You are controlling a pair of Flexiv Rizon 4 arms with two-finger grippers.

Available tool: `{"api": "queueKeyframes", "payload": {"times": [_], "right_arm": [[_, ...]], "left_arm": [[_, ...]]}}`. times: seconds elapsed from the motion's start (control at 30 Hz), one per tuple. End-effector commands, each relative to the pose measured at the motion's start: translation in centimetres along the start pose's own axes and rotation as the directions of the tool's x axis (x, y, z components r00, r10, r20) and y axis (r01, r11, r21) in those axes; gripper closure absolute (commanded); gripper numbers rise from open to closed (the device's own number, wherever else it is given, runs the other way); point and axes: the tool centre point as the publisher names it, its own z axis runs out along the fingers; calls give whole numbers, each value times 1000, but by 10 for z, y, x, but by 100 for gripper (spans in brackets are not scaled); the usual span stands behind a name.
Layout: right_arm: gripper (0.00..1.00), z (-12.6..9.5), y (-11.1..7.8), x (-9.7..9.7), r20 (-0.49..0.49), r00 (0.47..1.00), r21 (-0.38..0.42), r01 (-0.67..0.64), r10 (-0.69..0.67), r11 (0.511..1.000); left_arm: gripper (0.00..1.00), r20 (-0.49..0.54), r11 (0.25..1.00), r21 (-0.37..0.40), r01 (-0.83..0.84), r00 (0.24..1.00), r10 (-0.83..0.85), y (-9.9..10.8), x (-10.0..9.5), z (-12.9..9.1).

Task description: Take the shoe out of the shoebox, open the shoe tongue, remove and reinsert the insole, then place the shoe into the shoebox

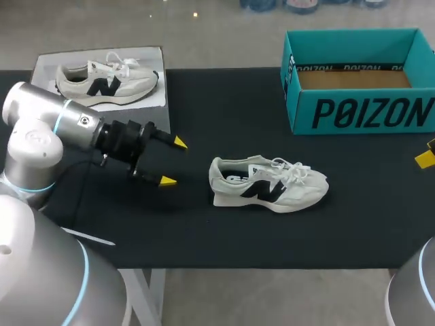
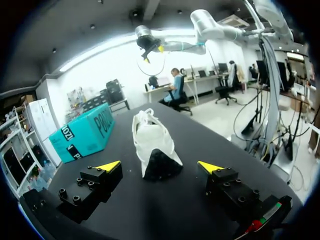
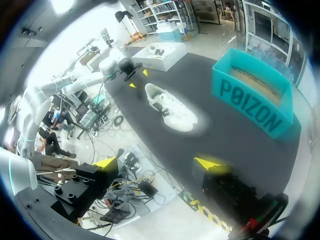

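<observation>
In the middle of the black surface (image 1: 204, 231), out of the shoebox (image 1: 360, 112): a white shoe (image 1: 268, 182) with a black mark on its side, upright on its sole, heel toward the left hand (image 1: 174, 161), toe toward the right side, laces loose over the tongue. Near the heel but not touching it, the left hand, low over the surface, fingers spread wide with nothing between them. From the left wrist, the shoe (image 2: 152, 145) straight ahead of the hand (image 2: 160, 166), black heel patch nearest, in line with the gap between the two yellow tips yet beyond them. At the far right corner, well apart from the shoe, the teal shoebox, open on top, bare brown bottom showing; from the left wrist, the shoebox (image 2: 85, 135) off to one side past the shoe. At the right edge of the head view, only one yellow tip of the right hand (image 1: 425, 159). From the right wrist, that hand (image 3: 156, 163) high above the surface, fingers wide apart and gripping nothing, looking down on the shoe (image 3: 172, 107), the shoebox (image 3: 255, 100) and the left hand (image 3: 138, 79) just past the heel. At the far left corner, a second shoe (image 1: 105, 78) of the same kind in a white box (image 1: 47, 68), well apart from the rest.
</observation>
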Motion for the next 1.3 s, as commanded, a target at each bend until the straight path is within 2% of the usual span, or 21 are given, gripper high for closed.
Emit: {"api": "queueKeyframes", "payload": {"times": [0.03, 0.2, 0.53, 0.63, 0.97, 1.3], "right_arm": [[0, 1, 1, -1, 0, 1000, 3, -1, 1, 1000], [0, 1, 1, -1, 0, 1000, 3, -1, 1, 1000], [0, 1, 1, -1, 0, 1000, 3, -1, 1, 1000], [0, 1, 1, -1, 0, 1000, 3, -1, 1, 1000], [0, 1, 1, -1, 0, 1000, 3, -1, 1, 1000], [0, 1, 1, -1, 0, 1000, 3, -1, 1, 1000]], "left_arm": [[0, -32, 999, 13, 34, 999, -34, 8, -3, 8], [0, -53, 995, 14, 101, 994, -100, 13, -2, 19], [0, -30, 978, 81, 193, 981, -191, 35, 3, 32], [0, -37, 974, 98, 206, 978, -203, 42, 5, 42], [0, -67, 975, 106, 196, 980, -190, 34, 6, 72], [0, -52, 978, 102, 184, 982, -179, 32, 7, 93]]}}
